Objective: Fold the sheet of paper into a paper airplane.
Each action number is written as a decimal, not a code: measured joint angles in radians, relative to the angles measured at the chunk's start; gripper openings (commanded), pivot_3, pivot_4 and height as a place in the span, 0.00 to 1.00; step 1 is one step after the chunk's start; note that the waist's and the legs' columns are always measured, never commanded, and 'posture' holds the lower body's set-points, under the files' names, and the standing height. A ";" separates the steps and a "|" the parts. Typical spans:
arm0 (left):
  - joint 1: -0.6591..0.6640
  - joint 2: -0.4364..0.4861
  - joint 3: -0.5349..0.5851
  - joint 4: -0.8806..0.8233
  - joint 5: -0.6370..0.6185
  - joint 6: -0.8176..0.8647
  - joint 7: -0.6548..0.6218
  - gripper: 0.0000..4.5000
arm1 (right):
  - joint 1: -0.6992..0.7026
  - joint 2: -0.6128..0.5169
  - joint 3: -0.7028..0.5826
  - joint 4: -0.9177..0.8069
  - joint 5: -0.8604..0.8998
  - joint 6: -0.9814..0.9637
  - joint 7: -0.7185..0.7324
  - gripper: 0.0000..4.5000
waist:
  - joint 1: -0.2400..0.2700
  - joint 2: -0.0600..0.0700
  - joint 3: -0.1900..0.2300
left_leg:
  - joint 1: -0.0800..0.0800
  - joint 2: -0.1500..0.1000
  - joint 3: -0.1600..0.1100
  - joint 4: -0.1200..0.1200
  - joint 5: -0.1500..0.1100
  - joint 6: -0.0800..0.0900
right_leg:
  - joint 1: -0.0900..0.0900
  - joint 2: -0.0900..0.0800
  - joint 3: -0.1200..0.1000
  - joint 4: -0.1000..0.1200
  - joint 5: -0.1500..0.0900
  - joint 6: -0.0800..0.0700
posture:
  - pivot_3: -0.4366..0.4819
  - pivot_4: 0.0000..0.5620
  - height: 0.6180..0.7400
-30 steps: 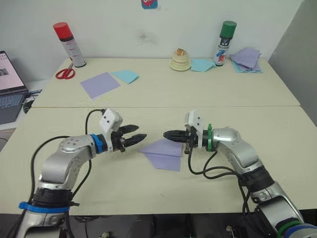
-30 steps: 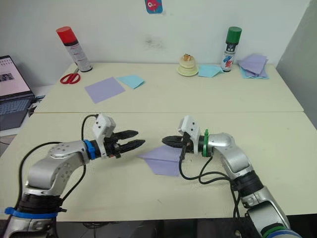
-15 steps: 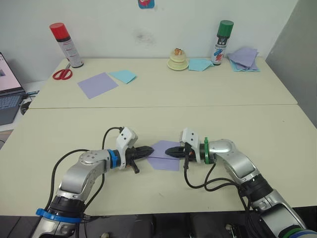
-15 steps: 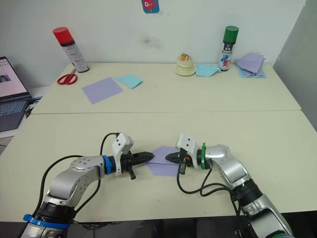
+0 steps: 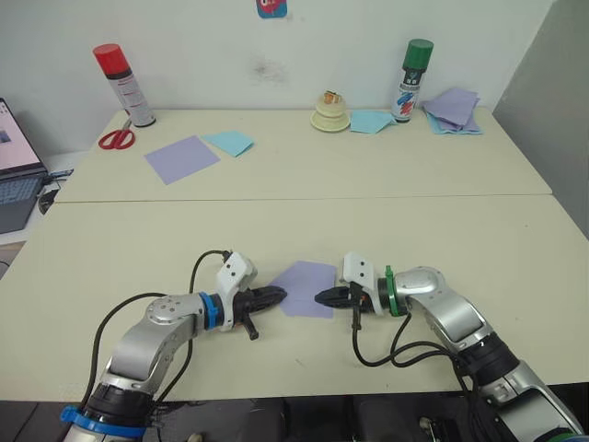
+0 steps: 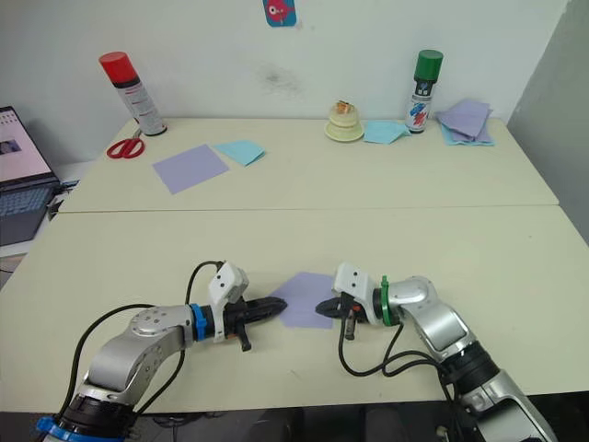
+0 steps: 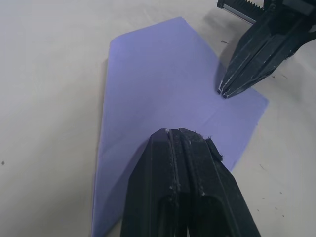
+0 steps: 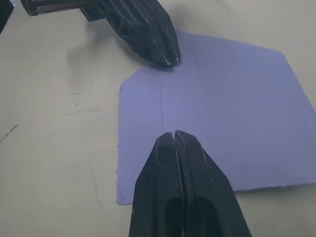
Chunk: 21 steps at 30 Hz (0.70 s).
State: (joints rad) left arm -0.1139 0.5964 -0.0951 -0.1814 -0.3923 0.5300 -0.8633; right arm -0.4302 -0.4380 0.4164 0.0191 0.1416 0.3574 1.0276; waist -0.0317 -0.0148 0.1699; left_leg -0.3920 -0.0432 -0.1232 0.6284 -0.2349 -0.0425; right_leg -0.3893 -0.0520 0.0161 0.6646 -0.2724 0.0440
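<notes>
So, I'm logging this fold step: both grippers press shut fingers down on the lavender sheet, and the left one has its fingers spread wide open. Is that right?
Not quite. The left gripper has its fingers shut too, as the left wrist view shows them closed together over the sheet. The right gripper is likewise shut, its tip on the sheet's opposite edge.

cream table [image 5: 515,239], creased sheet of paper [image 5: 306,288], scissors [image 5: 117,138], spray cans [image 5: 410,66]
</notes>
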 measured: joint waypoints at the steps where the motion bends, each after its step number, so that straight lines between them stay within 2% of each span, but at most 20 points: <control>1: 0.002 0.002 0.000 0.004 0.007 -0.013 0.000 0.05 | 0.001 0.001 -0.004 -0.001 0.007 0.007 0.003 0.28 | 0.000 0.000 0.000 | 0.000 0.000 0.000 0.000 0.000 0.000 | 0.000 0.000 0.000 0.000 0.000 0.000 | 0.48 0.27 1.00; 7: 0.002 0.001 -0.001 0.032 0.010 -0.056 -0.003 0.05 | 0.019 0.011 -0.128 -0.053 0.153 0.194 -0.012 0.77 | 0.001 0.000 0.000 | 0.001 0.000 0.000 0.000 0.000 0.000 | 0.001 -0.001 0.000 0.000 0.000 0.000 | 0.48 0.27 1.00; 10: 0.003 0.001 -0.001 0.036 0.010 -0.061 -0.004 0.05 | 0.018 0.020 -0.209 -0.061 0.197 0.275 -0.067 1.00 | 0.001 0.000 0.000 | 0.001 0.000 0.000 0.000 0.000 0.000 | 0.001 -0.001 0.000 0.000 0.000 0.000 | 0.48 0.27 1.00; 12: 0.003 -0.002 -0.001 0.045 0.010 -0.066 -0.008 0.05 | 0.015 0.027 -0.244 -0.054 0.217 0.335 -0.101 1.00 | 0.001 0.000 0.000 | 0.001 0.000 0.000 0.000 0.000 0.000 | 0.001 -0.001 0.000 0.000 0.000 0.000 | 0.48 0.27 1.00; 17: -0.001 -0.005 -0.002 0.059 0.011 -0.076 -0.013 0.05 | -0.031 0.041 -0.240 -0.008 0.227 0.449 -0.151 1.00 | 0.000 0.001 -0.002 | 0.002 0.000 0.001 0.000 0.000 0.000 | 0.002 0.000 0.001 0.000 0.000 0.000 | 0.48 0.27 1.00; 21: 0.000 -0.005 -0.002 0.063 0.011 -0.076 -0.014 0.05 | -0.076 0.111 -0.269 0.036 0.258 0.537 -0.190 1.00 | -0.001 0.001 -0.004 | 0.007 0.001 0.001 -0.001 0.000 0.000 | 0.005 0.000 0.001 0.000 0.000 0.000 | 0.48 0.27 1.00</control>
State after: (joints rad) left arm -0.1139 0.5917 -0.0967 -0.1185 -0.3811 0.4543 -0.8769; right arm -0.5057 -0.3274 0.1472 0.0553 0.3995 0.8939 0.8372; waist -0.0326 -0.0137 0.1664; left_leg -0.3851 -0.0422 -0.1221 0.6276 -0.2351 -0.0422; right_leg -0.3846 -0.0520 0.0170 0.6650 -0.2725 0.0439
